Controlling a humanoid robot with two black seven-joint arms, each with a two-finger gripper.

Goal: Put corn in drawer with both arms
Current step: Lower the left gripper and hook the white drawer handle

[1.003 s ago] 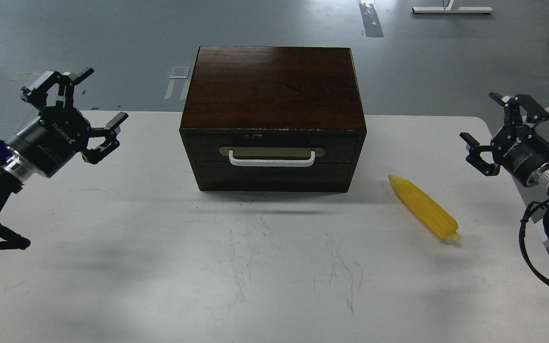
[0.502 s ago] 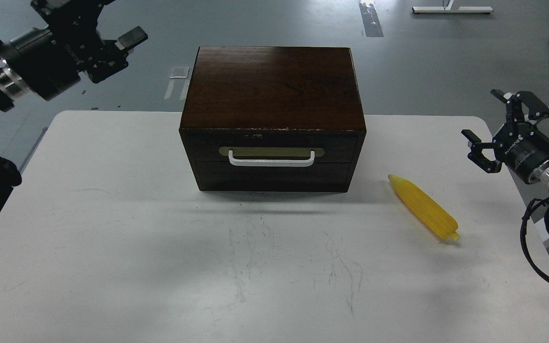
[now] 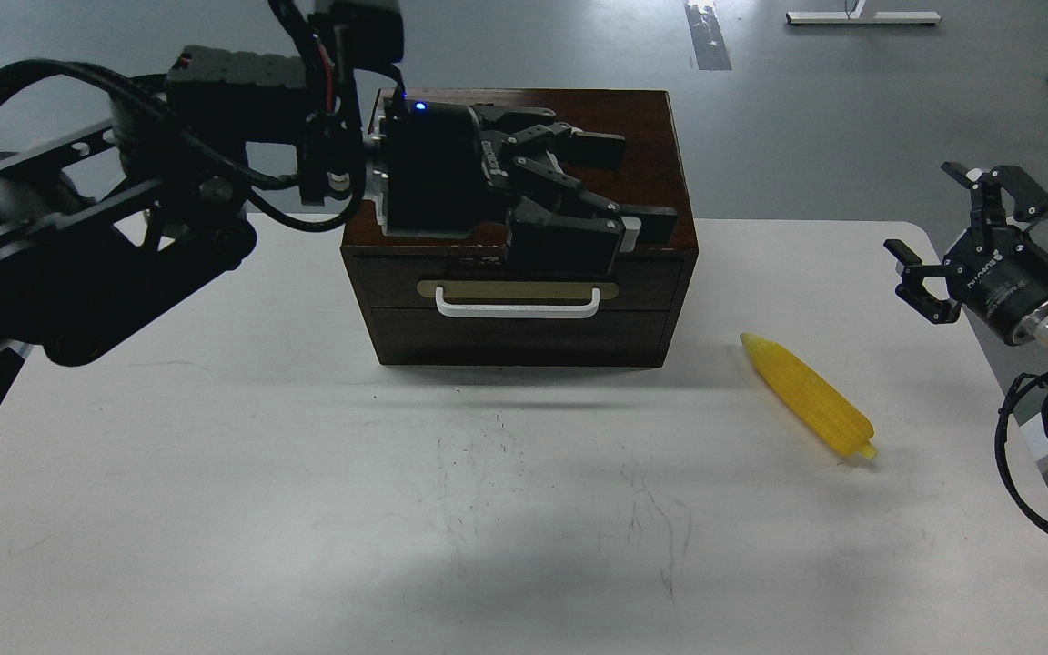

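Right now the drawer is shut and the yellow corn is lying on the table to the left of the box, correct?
Not quite. The drawer is shut, but the corn lies on the table to the right of the box, as the head view shows.

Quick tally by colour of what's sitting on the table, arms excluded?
Yellow: 1, the corn, lying on the table to the right of the box
Dark brown: 1, the wooden box, its drawer closed
Total: 2
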